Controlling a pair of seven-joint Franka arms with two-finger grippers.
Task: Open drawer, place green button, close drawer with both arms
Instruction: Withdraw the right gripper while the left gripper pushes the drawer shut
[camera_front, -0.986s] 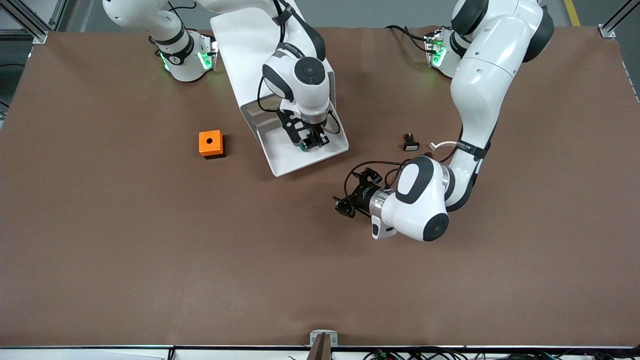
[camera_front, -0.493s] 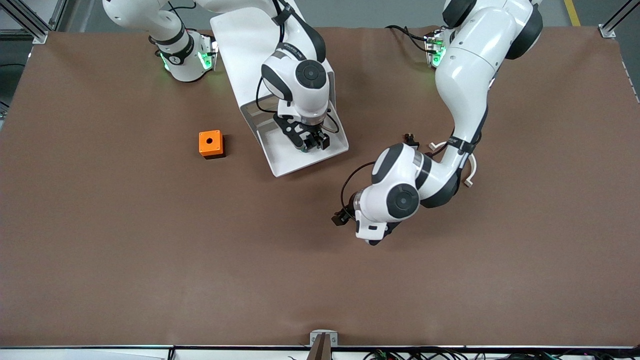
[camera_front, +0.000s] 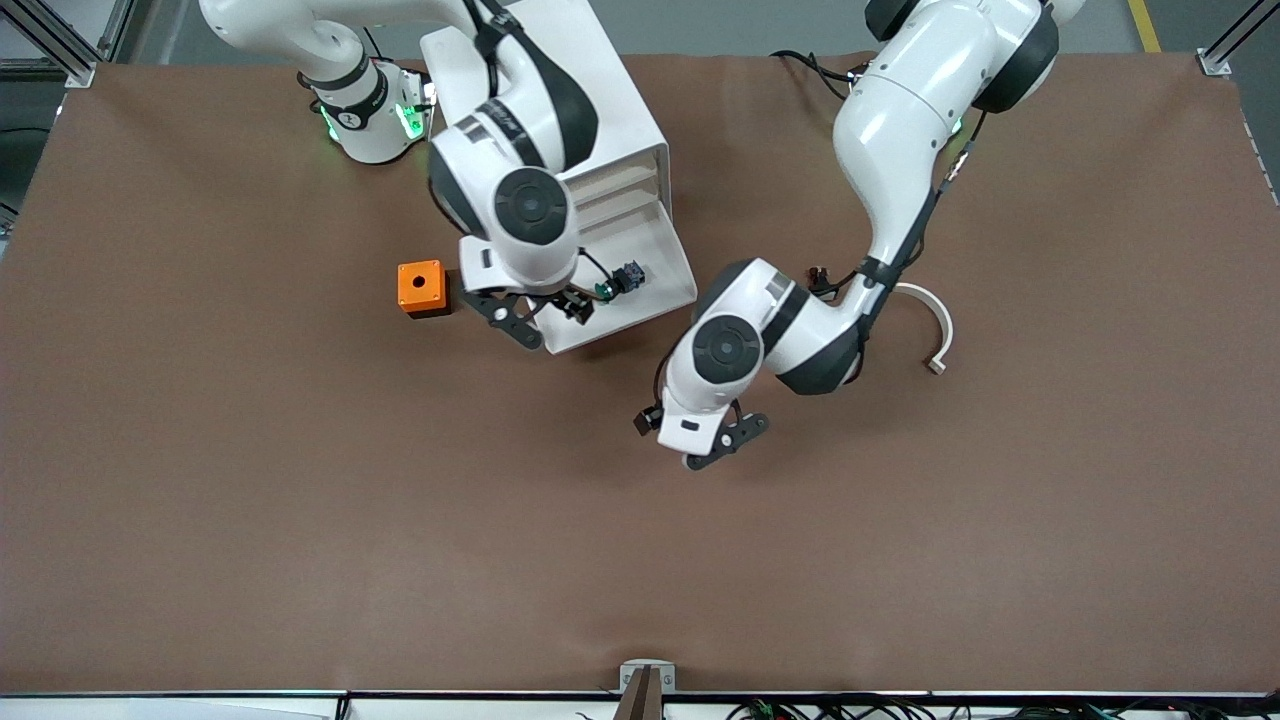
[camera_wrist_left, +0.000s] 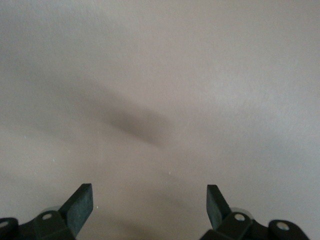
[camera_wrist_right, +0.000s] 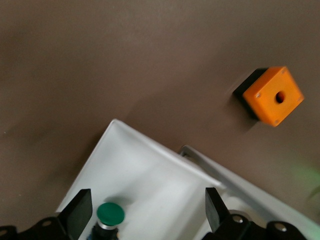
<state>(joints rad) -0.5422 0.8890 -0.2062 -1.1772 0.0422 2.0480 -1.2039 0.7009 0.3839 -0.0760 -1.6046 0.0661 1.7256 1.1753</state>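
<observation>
The lowest drawer (camera_front: 668, 292) of the white cabinet (camera_front: 610, 95) stands pulled out toward the front camera. The green-capped button (camera_front: 618, 282) lies on its side in this drawer, free of any gripper; it also shows in the right wrist view (camera_wrist_right: 110, 214) on the white tray (camera_wrist_right: 150, 175). My right gripper (camera_front: 572, 306) is open and empty above the drawer's corner nearest the orange box, its fingers (camera_wrist_right: 80, 210) wide apart. My left gripper (camera_front: 650, 420) is open and empty, pointing down at bare table in front of the drawer, its fingertips (camera_wrist_left: 82, 200) wide apart.
An orange cube with a hole (camera_front: 421, 288) sits beside the drawer toward the right arm's end, also in the right wrist view (camera_wrist_right: 274, 95). A small black part (camera_front: 820, 275) is mostly hidden by the left arm. A white curved clip (camera_front: 938, 325) lies by that arm.
The right gripper has let go of the button in the drawer, opened and pulled away toward the orange cube. The left wrist has turned to point down and shifted toward the drawer's front.
</observation>
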